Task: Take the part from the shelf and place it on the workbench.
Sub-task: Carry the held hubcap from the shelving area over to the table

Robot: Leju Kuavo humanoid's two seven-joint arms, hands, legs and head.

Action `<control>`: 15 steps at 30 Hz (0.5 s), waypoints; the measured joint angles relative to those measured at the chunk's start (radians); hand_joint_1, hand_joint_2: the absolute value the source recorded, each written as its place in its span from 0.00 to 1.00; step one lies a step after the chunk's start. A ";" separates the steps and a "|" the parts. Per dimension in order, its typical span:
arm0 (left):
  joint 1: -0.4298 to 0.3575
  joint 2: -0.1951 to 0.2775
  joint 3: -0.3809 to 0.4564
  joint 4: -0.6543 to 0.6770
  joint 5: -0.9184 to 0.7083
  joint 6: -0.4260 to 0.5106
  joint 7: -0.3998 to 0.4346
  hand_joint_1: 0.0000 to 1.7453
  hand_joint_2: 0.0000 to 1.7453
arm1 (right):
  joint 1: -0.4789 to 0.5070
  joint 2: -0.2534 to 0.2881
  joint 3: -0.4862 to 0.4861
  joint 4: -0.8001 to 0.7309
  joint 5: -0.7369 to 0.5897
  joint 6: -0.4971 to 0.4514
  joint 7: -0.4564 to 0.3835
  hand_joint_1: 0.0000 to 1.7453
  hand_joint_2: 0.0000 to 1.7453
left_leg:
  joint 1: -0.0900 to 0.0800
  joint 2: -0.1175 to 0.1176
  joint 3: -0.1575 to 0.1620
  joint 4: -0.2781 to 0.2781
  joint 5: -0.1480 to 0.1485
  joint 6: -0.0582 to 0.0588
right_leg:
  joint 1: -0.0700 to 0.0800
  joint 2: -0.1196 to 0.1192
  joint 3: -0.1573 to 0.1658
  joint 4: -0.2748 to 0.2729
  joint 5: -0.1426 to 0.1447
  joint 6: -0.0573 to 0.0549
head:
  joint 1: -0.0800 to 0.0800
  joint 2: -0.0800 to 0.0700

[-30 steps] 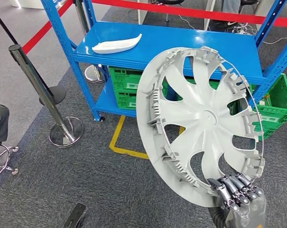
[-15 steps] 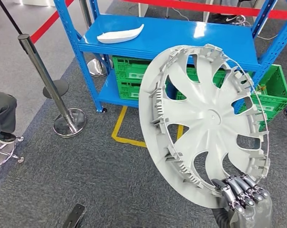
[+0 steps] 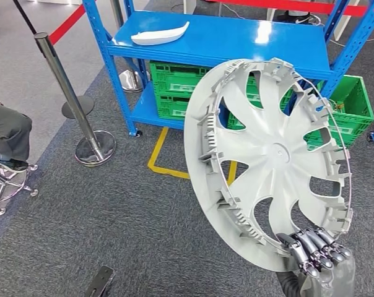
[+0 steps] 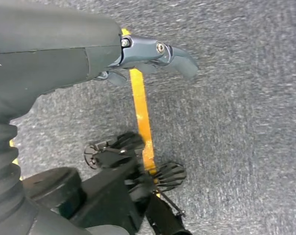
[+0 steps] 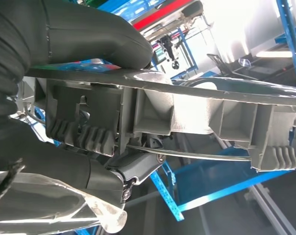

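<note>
We carry the large grey plastic wheel cover (image 3: 267,162) in our right hand (image 3: 316,253), clear of the blue metal shelf (image 3: 231,38).
Head view: it stands tilted above grey carpet, our fingers hooked over its lower rim; left wrist view: our left hand (image 4: 102,54) hangs empty, fingers loosely extended; right wrist view: thumb and fingers clamp the rim (image 5: 146,105).
</note>
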 joint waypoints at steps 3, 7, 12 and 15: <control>0.005 -0.001 0.000 0.000 -0.013 -0.007 -0.006 0.00 1.00 | 0.004 -0.001 0.002 -0.006 0.007 0.000 0.015 1.00 1.00 | -0.002 0.004 -0.009 -0.023 0.019 0.017 | -0.005 0.003 -0.013 0.007 0.006 0.015 | 0.001 0.000; 0.009 0.001 0.000 0.000 -0.019 -0.013 -0.009 0.00 1.00 | 0.008 -0.002 0.004 -0.012 0.009 0.000 0.030 1.00 1.00 | -0.001 0.013 -0.051 -0.027 0.057 0.032 | -0.006 0.017 -0.094 0.224 -0.138 0.030 | 0.006 0.000; 0.012 0.003 0.000 -0.001 -0.022 -0.019 -0.011 0.00 1.00 | 0.014 -0.004 0.009 -0.013 0.022 0.000 0.047 1.00 1.00 | 0.000 0.021 -0.098 -0.004 0.081 0.024 | -0.011 0.007 0.047 0.105 -0.116 0.036 | 0.006 0.000; 0.013 0.003 0.000 -0.001 -0.031 -0.020 -0.010 0.00 1.00 | 0.018 -0.006 0.014 -0.019 0.034 0.000 0.062 1.00 1.00 | -0.004 0.025 -0.122 0.026 0.081 0.012 | -0.007 -0.002 0.115 -0.008 -0.103 0.025 | 0.006 0.000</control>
